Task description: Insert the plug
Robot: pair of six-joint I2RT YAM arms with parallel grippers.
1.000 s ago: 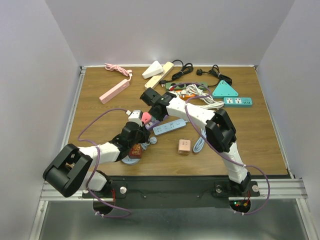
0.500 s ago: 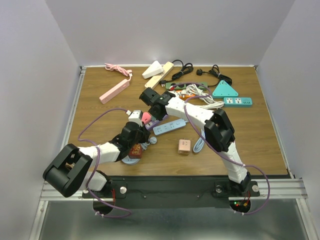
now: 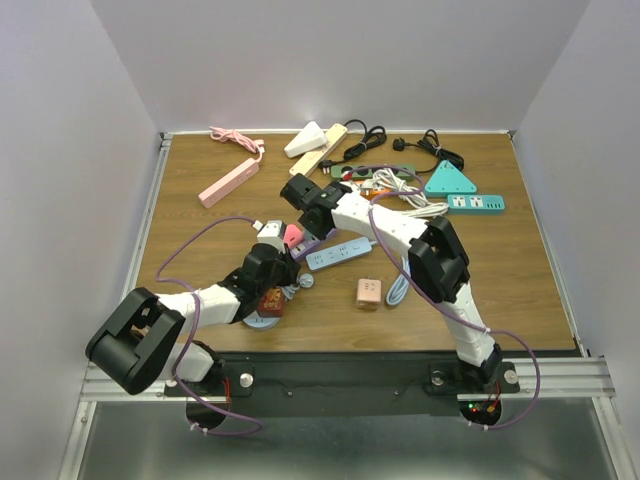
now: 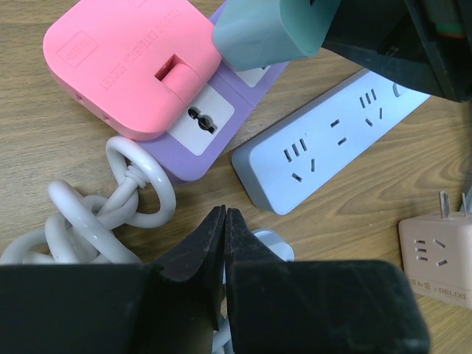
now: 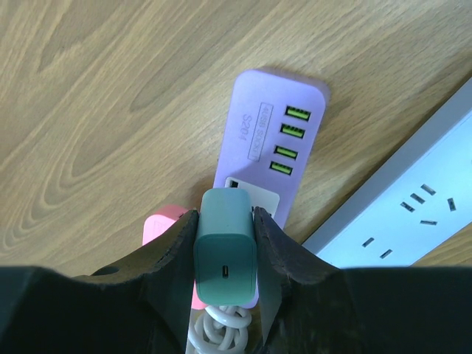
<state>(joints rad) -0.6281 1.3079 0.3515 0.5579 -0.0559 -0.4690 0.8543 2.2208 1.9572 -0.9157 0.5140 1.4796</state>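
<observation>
My right gripper [image 5: 225, 216] is shut on a teal charger plug [image 5: 225, 254] and holds it just above the white socket panel of a purple power strip [image 5: 276, 140]. Whether its prongs touch the socket is hidden. The plug [image 4: 269, 29] and purple strip [image 4: 214, 136] also show in the left wrist view, beside a pink adapter [image 4: 125, 66] that sits on the strip. In the top view the right gripper [image 3: 300, 225] is at mid-table. My left gripper [image 4: 225, 214] is shut, low over the white coiled cable [image 4: 110, 214], just near of the strip [image 3: 275, 285].
A pale blue power strip [image 4: 332, 140] lies right of the purple one. A beige cube adapter [image 3: 368, 292] sits nearer the front. At the back are a pink strip [image 3: 228, 183], cream strips [image 3: 315, 145], a teal triangle [image 3: 450, 180], a teal strip [image 3: 476, 203] and black cables [image 3: 430, 148].
My right wrist has edged very slightly to the left with the teal plug. The left arm has not moved.
</observation>
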